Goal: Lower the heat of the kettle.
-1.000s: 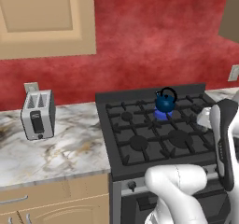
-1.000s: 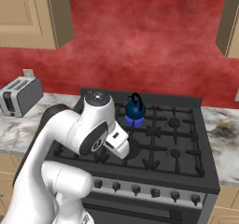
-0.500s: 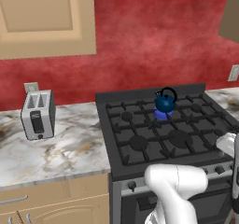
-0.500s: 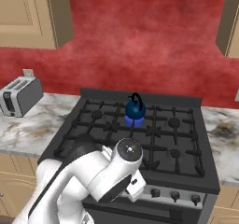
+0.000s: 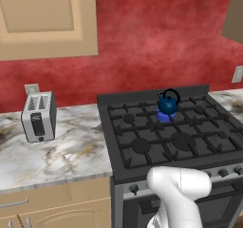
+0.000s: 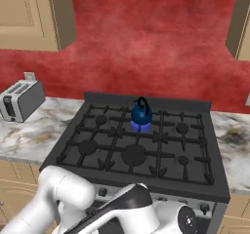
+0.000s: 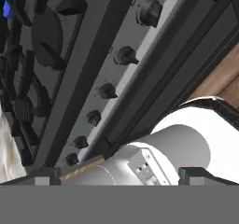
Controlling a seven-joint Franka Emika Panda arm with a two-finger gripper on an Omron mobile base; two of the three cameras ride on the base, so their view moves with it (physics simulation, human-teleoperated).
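Where the dark stove (image 5: 142, 160) meets the red back wall, one small blue kettle (image 5: 167, 103) sits on the rear middle burner, over a blue glow (image 6: 140, 126) at its base. It stands upright, its thin black handle arching over the lid. In the left base view a short spout seems to jut toward the left of the stove; the kettle is too small to be sure of more than that. Being round, it has no clear long axis apart from its upright one.

A single silver toaster (image 5: 38, 117) stands on the marble counter (image 5: 61, 156) to the left of the stove, well apart from the kettle, with two slots on top. One wall outlet (image 5: 31, 89) shows just behind it.

The hand view looks slantwise along the stove front, where six dark knobs (image 7: 150, 12) run in a row down the grey control panel, below the black grates (image 7: 42, 41). A sliver of blue (image 7: 8, 3) shows at the upper left corner of that view.

The arm is folded low in front of the stove, its white links crossing the bottom of both base views. The claw's (image 7: 119, 175) two dark tips rise at the lower corners of the hand view, set wide apart with nothing held between them.
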